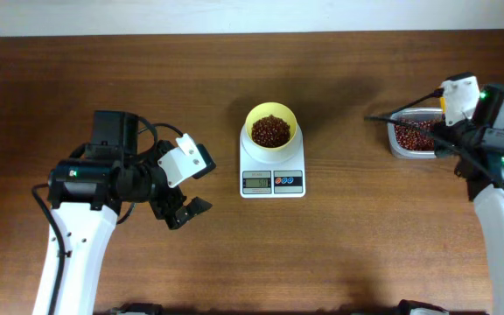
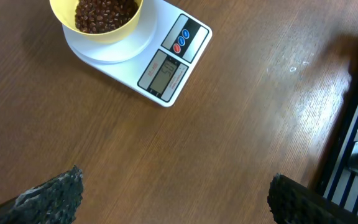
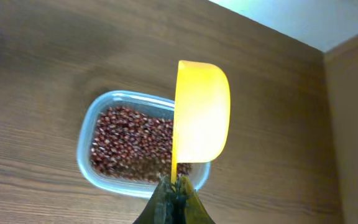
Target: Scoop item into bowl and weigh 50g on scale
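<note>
- Right gripper is nearest the lens: jaws pinched tight on the thin handle of the scoop.
- Scoop is turned on edge with its back to the wrist cam, so I can't tell whether it's loaded.
- It hangs over the 3 o'clock end of the tub, probably so any spill drops back into the stock beans.
- Left gripper has its jaws spread wide, holding nothing, and is parked well apart from the scale at its 9 o'clock. My guess is it's just staying out of the pour path.
- Bowl sits on the scale platform at the 12 o'clock end. That leaves the display and buttons uncovered at 6 o'clock so they can be read.
- Bowl already has a heap of beans in it, roughly half full.
- Display reads about 50, but I can't say how close it is to target.
- Tub is at 3 o'clock of the scale, well apart, under the right arm, so it's a short carry.
- Table is dark wood grain, and I see no loose beans on it.
- Pale wall runs along the 12 o'clock edge.
</note>
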Controlling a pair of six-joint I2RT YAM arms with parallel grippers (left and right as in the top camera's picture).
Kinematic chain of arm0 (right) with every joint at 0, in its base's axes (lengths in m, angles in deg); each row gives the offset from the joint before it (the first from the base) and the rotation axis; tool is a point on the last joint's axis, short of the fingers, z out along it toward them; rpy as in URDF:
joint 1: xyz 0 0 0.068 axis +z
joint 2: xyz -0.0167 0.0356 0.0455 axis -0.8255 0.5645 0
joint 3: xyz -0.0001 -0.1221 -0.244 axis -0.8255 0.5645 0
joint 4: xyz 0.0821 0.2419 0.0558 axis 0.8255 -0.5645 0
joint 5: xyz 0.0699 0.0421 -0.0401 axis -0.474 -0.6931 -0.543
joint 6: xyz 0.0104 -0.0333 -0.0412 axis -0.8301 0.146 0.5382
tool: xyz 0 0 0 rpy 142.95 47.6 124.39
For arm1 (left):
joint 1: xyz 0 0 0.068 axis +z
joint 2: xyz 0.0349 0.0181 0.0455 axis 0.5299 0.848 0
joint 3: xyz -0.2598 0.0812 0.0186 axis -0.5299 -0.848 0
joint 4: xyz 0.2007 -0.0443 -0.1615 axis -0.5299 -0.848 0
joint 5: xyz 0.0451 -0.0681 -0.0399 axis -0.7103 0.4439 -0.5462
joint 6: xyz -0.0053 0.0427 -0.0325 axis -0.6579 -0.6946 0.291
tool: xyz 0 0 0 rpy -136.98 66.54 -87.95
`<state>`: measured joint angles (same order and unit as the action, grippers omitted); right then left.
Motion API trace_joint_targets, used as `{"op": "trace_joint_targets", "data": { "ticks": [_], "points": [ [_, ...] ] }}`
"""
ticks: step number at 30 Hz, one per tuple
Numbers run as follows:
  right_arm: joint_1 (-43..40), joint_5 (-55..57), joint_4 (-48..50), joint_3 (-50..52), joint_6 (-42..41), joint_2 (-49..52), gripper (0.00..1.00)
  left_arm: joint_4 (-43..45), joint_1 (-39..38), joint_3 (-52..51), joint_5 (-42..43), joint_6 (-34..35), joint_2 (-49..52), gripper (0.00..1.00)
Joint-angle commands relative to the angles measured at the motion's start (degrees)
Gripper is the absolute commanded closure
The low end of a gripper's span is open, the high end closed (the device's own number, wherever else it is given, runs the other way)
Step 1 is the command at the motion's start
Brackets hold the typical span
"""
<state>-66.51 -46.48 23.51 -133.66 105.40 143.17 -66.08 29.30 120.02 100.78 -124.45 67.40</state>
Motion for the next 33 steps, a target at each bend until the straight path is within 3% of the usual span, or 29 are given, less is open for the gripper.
{"op": "trace_joint_targets", "data": {
  "ticks": [1, 5, 10, 13, 17, 19, 23, 26, 33],
  "points": [
    [0.7, 5.0, -0.7, -0.4, 0.5, -0.9, 0.96, -0.1, 0.3, -0.2, 0.8, -0.7, -0.9, 0.01],
    [0.7, 1.9, -0.8, -0.5, -0.8, -1.4, 0.96, -0.1, 0.3, -0.2, 0.8, -0.7, -0.9, 0.01],
    [0.7, -13.9, 1.4, -0.5, -15.3, -6.1, 0.96, -0.1, 0.3, -0.2, 0.8, -0.7, -0.9, 0.01],
    [0.7, -15.5, -0.4, -0.5, -22.9, -11.2, 0.96, -0.1, 0.3, -0.2, 0.8, -0.7, -0.9, 0.01],
    [0.7, -15.7, -12.6, -0.5, -24.5, -20.7, 0.96, -0.1, 0.3, -0.2, 0.8, -0.7, -0.9, 0.01],
    [0.7, -15.7, -20.2, -0.3, -35.9, -23.2, 0.96, -0.1, 0.3, -0.2, 0.8, -0.7, -0.9, 0.01],
    [0.7, -15.8, -30.3, 1.7, -51.1, -22.4, 0.96, -0.1, 0.3, -0.2, 0.8, -0.7, -0.9, 0.01],
    [0.7, -16.4, -28.3, 8.1, -58.0, -20.4, 0.96, -0.1, 0.3, -0.2, 0.8, -0.7, -0.9, 0.01],
    [0.7, -25.4, -20.6, 18.9, -58.7, -13.0, 0.96, -0.1, 0.3, -0.2, 0.8, -0.7, -0.9, 0.01]
  ]
}}
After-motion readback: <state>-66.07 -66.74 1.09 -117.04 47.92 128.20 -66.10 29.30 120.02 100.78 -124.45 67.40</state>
